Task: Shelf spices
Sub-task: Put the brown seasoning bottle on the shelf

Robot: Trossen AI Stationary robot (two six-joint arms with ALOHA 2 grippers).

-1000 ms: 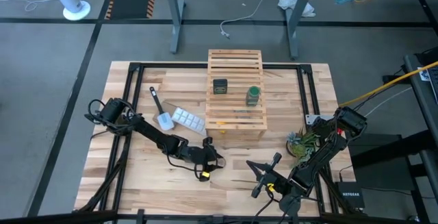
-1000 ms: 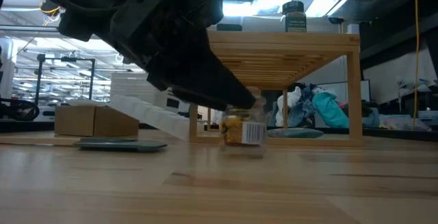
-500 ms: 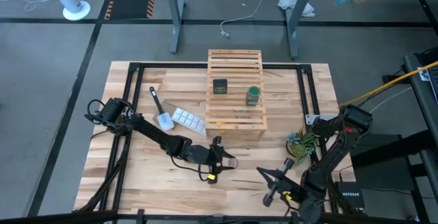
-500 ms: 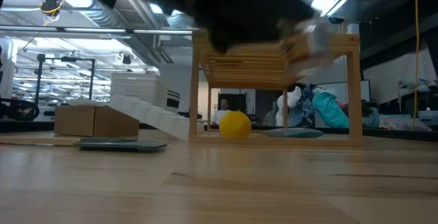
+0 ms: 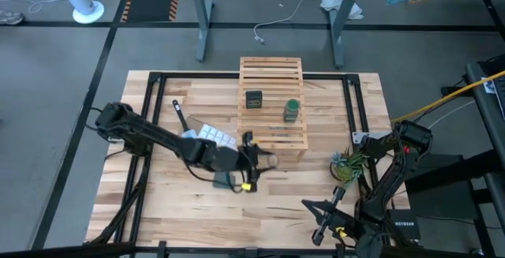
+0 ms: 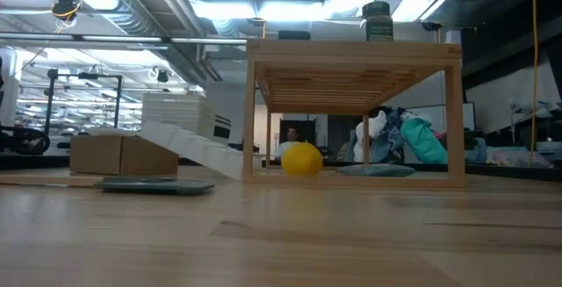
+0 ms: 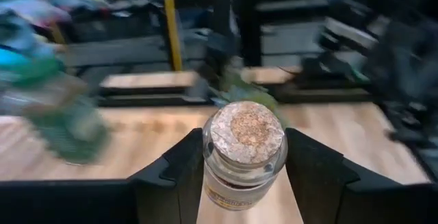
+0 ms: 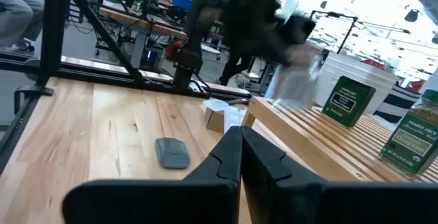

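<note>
The tiny clear jar (image 7: 243,152), cork-topped and upright, is clamped between the fingers of the left gripper (image 5: 264,162), which carries it in the air just at the near edge of the shelf (image 5: 272,104). The coming move turns on that edge: the rack's top lies just beyond the jar, away from the robot, where the dark jar (image 5: 253,99) and the green jar (image 5: 292,110) already stand. The right gripper (image 8: 239,155), fingers pressed together and empty, waits well apart at the table's near right edge.
</note>
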